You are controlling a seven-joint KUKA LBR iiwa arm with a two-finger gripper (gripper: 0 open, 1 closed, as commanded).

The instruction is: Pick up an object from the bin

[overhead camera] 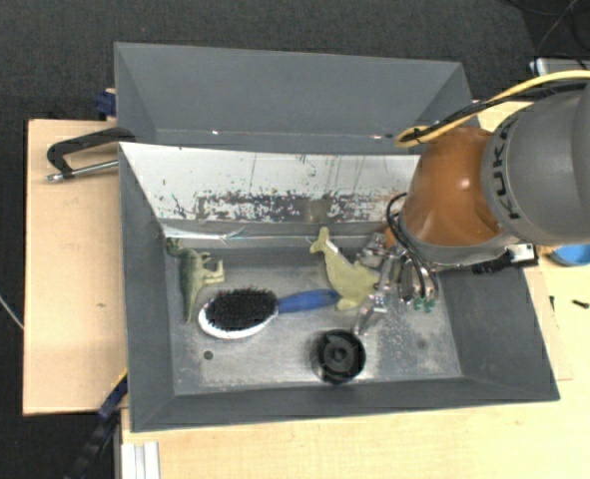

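Note:
My gripper (389, 287) is low in the bin, right of centre, under the orange cover. It sits right against the right side of a pale yellow-green soft toy animal (342, 272), whose tail points up toward the back wall. A hairbrush (243, 311), with a white head, black bristles and a blue handle, lies just left of the toy, its handle end reaching the toy. A black round cap-like thing (339, 355) lies in front of the gripper, near the front wall.
A green toy dinosaur (194, 277) lies along the left wall. The arm and its orange cover hide the bin's back right part. Bare floor shows between the brush and the front wall.

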